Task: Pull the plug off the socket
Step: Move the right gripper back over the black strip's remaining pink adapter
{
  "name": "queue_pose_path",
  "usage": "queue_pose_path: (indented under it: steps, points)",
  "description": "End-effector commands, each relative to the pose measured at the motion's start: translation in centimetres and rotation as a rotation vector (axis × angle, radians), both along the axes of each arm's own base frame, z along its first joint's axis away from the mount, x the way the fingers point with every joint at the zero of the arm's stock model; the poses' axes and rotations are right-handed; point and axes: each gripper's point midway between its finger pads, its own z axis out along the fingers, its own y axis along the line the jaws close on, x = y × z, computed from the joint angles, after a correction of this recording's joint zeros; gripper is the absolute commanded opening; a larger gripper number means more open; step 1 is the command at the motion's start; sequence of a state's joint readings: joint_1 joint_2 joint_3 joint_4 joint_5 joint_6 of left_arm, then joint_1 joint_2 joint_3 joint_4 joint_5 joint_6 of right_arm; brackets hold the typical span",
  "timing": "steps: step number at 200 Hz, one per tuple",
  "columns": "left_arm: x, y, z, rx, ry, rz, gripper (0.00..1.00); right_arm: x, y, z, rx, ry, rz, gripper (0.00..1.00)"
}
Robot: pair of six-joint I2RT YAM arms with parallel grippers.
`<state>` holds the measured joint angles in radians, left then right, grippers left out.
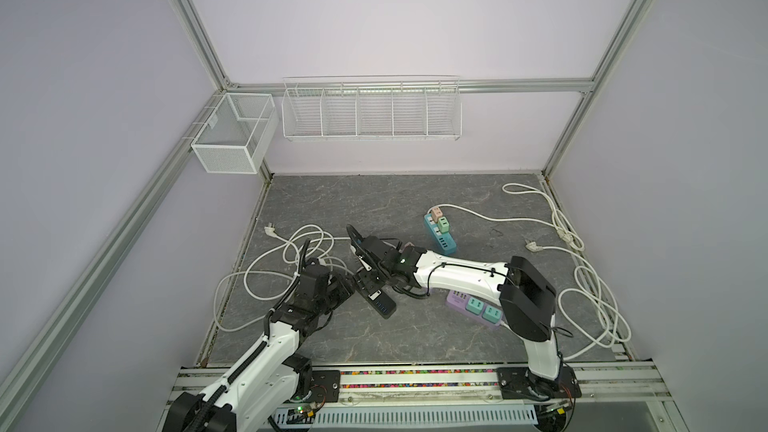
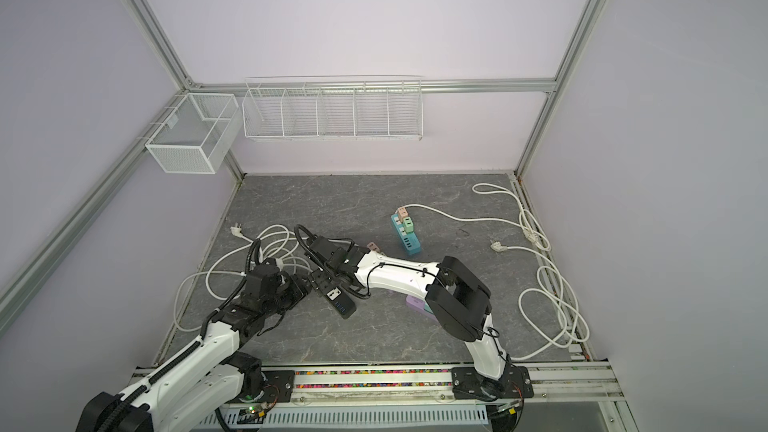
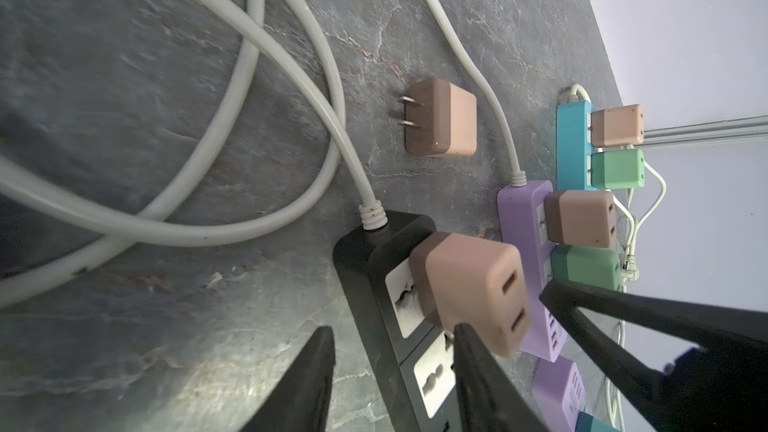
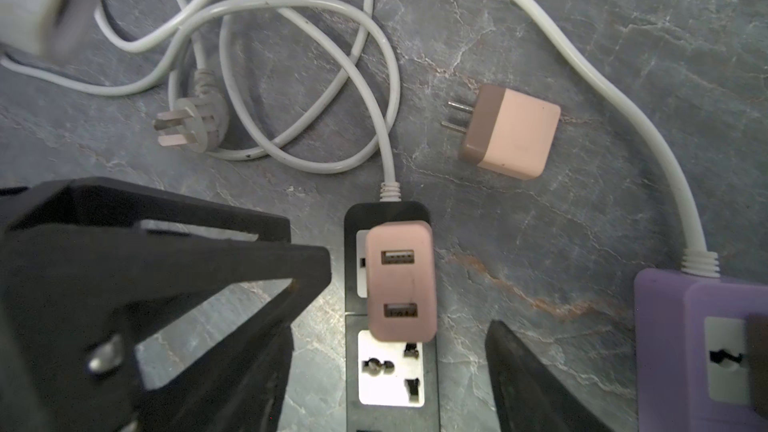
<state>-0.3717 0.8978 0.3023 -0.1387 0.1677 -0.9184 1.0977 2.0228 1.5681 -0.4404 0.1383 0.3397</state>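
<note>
A pink two-port plug (image 4: 401,280) sits in the end socket of a black power strip (image 4: 390,371) lying on the grey table. My right gripper (image 4: 392,326) hangs over the strip just behind the plug. It is open, one finger on each side of the strip, touching nothing. My left gripper (image 3: 392,328) comes in low from the side with its fingers apart. One fingertip (image 3: 324,338) is by the table and the other shows against the strip (image 3: 374,297) under the plug (image 3: 469,288). It grips nothing I can see. Both top views show the grippers meeting at the strip (image 1: 380,303) (image 2: 343,305).
A loose pink plug (image 4: 511,135) lies prongs-out just beyond the strip. A purple strip (image 4: 673,326) with plugs lies to one side, and a blue strip (image 1: 440,234) lies farther back. White cable coils (image 1: 291,251) and a three-pin cord plug (image 4: 191,122) lie close by.
</note>
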Motion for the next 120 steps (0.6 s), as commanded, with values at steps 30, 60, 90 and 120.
queue_pose_path:
  steps: [30,60,90,120]
  points:
    - [0.6,-0.3,-1.0,-0.036,0.017,0.010,0.44,0.6,0.8,-0.6,-0.041,-0.037,0.024,0.68]
    - [0.8,-0.5,-1.8,-0.040,0.037,0.007,0.41,0.9,1.0,-1.2,-0.059,-0.044,0.035,0.64]
    - [0.8,-0.7,-2.2,-0.047,0.050,0.003,0.40,0.9,1.3,-1.8,-0.069,-0.040,0.044,0.59]
    - [0.7,-0.9,-3.0,-0.054,0.077,-0.006,0.38,1.0,1.3,-2.1,-0.078,-0.040,0.044,0.57]
